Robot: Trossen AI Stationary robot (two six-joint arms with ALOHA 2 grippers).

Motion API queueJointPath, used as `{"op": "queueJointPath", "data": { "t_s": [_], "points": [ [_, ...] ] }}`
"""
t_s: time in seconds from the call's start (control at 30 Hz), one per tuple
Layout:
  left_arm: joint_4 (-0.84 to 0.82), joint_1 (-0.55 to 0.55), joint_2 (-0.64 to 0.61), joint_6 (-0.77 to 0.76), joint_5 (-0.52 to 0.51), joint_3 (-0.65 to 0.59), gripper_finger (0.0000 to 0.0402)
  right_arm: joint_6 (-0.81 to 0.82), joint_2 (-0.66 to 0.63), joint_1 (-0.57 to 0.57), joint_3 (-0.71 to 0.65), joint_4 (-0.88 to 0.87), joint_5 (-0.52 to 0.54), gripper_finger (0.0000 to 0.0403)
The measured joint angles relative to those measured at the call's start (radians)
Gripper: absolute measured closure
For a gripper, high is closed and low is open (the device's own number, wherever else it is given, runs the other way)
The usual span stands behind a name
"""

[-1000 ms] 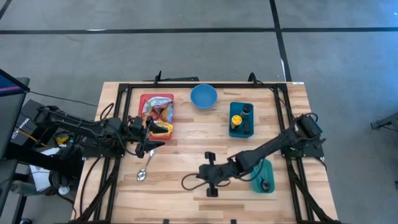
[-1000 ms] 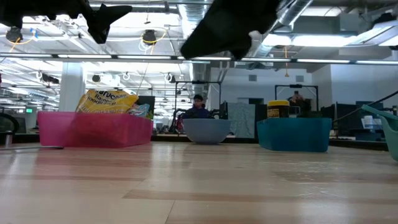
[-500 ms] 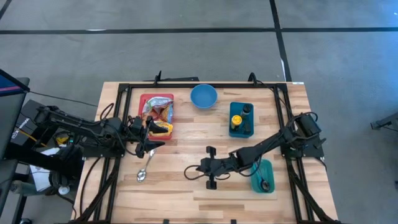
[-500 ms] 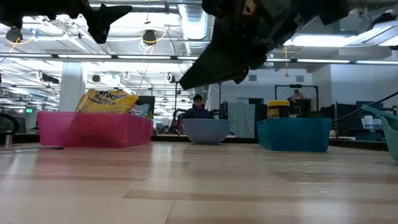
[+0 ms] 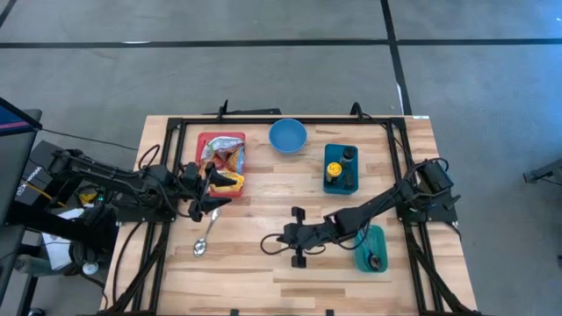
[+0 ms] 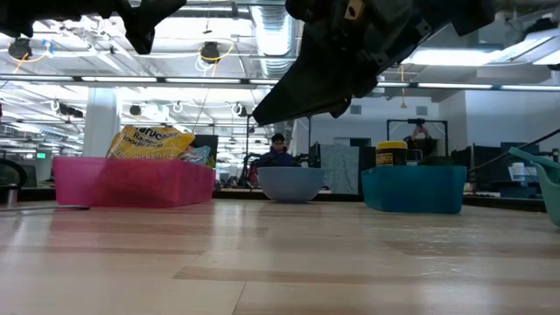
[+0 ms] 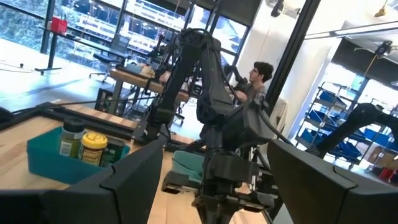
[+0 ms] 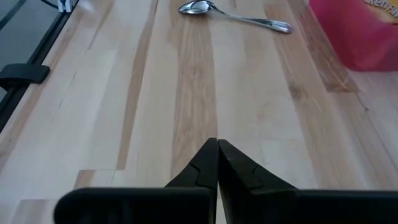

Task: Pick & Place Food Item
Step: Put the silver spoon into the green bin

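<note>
Left tool (image 5: 213, 195) sits at left-centre of the high view, fingers spread, nothing betw. them, just beside the pink bin (image 5: 204, 140) w/ snack bags (image 5: 221, 158) (the food) in it. Spoon (image 5: 204, 241) lies below it on the wood surface (image 5: 263, 197). Blue bowl (image 5: 287, 136) at top centre. Right tool (image 5: 268, 247) at lower centre, fingers pressed together, empty, above bare surface. Teal bin (image 5: 331, 184) w/ jars right of centre; teal tub (image 5: 371, 248) lower right.
</note>
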Motion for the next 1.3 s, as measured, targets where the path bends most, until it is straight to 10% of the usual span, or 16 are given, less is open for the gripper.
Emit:
{"op": "queueJointPath", "data": {
  "t_s": [0.57, 0.87, 1.3],
  "points": [
    [0.086, -0.001, 0.0, -0.043, 0.283, 0.0, 0.0115, -0.02, 0.0, 0.001, 0.0, -0.036, 0.021, 0.0403],
    [-0.086, -0.001, 0.0, -0.172, 0.029, 0.0, 0.0161, -0.087, 0.0, -0.049, 0.0, -0.081, 0.021, 0.0403],
    [-0.202, -0.101, 0.001, -0.323, -0.072, 0.0, 0.0278, -0.113, 0.0, -0.105, -0.023, -0.097, 0.024, 0.0403]
  ]
}}
